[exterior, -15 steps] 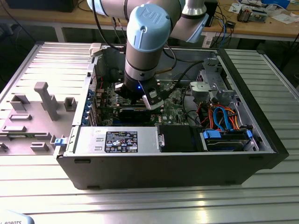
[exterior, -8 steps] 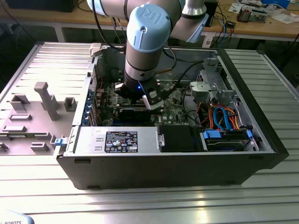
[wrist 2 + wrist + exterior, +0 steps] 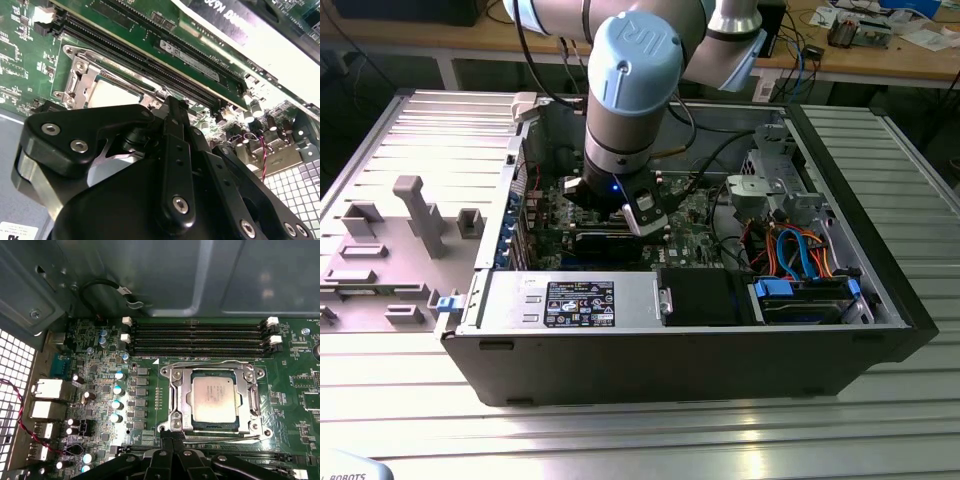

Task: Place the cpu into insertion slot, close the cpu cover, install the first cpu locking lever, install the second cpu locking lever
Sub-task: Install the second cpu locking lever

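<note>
The cpu (image 3: 214,399) is already lying in the slot (image 3: 186,390) under the closed cover (image 3: 176,401), and the claw (image 3: 172,441), pinched narrow and empty, is hanging at its 6 o'clock edge, probably to work a lever (image 3: 220,438).

My work rests on a ribbed metal table (image 3: 650,440). An open black computer case (image 3: 680,365) lies directly on it, side panel off. Toward the exterior view's left, a grey fixture tray (image 3: 380,255) with upright blocks also sits on the table, just beside the case.
</note>
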`<state>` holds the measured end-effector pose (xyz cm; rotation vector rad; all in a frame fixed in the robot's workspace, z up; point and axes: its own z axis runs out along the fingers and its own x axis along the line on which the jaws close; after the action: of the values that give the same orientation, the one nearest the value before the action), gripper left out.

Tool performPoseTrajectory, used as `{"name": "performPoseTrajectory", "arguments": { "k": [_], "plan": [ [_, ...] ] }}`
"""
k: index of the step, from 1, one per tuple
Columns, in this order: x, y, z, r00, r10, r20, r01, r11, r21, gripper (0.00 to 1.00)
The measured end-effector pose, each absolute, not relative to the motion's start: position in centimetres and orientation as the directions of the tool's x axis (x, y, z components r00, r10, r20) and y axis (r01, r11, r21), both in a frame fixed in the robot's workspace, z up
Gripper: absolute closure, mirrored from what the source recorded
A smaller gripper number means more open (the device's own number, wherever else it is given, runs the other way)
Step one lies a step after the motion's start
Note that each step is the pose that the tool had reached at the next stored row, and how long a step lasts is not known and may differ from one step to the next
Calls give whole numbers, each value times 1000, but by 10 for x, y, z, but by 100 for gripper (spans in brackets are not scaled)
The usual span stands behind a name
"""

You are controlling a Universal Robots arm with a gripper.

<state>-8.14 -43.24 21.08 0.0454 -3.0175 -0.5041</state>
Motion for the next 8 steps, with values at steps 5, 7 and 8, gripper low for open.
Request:
{"name": "performPoseTrajectory", "arguments": {
  "k": [5, 7, 8],
  "plan": [
    [-83, -432, 207, -996, -44, 76, -16, 941, 338, 89],
    [-83, -432, 204, -996, -44, 76, -15, 940, 340, 89],
    [-83, -432, 202, -996, -44, 76, -15, 940, 341, 89]
  ]
}}
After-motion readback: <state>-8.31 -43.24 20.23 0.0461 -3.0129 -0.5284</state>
